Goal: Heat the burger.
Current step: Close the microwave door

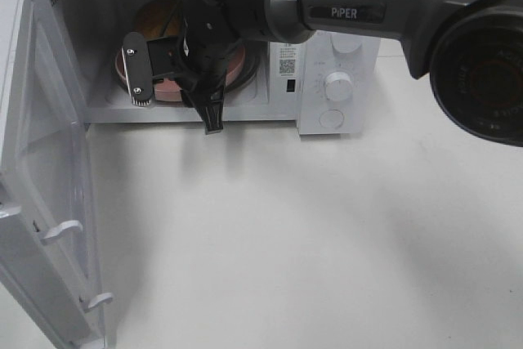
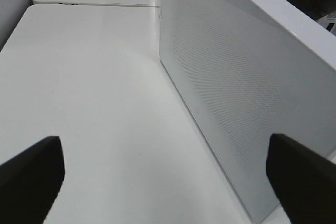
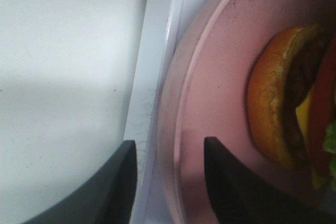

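Right gripper (image 1: 176,100) hangs at the mouth of the open microwave oven (image 1: 359,46) with its jaws spread. One finger is over the pink plate (image 3: 210,77) and the other is outside its rim, so the rim runs between them; neither finger visibly presses on it. The right arm (image 1: 392,6) reaches across from the right side of the white table (image 1: 286,226). The oven's door (image 1: 49,161) is swung wide on the left. The plate sits inside the oven cavity near its front edge. The burger (image 3: 278,93) rests on that plate, further in than the fingertips and clear of both, showing bun, dark patty, yellow cheese, red tomato and a bit of lettuce.

Left gripper (image 2: 165,177) is spread wide over bare table, beside the perforated face of the door.

"PiPER" (image 1: 356,12) is printed in white on the right arm. A QR-code label (image 1: 287,64) sits on the oven's control panel, its small print unreadable, next to a round dial (image 1: 337,85).
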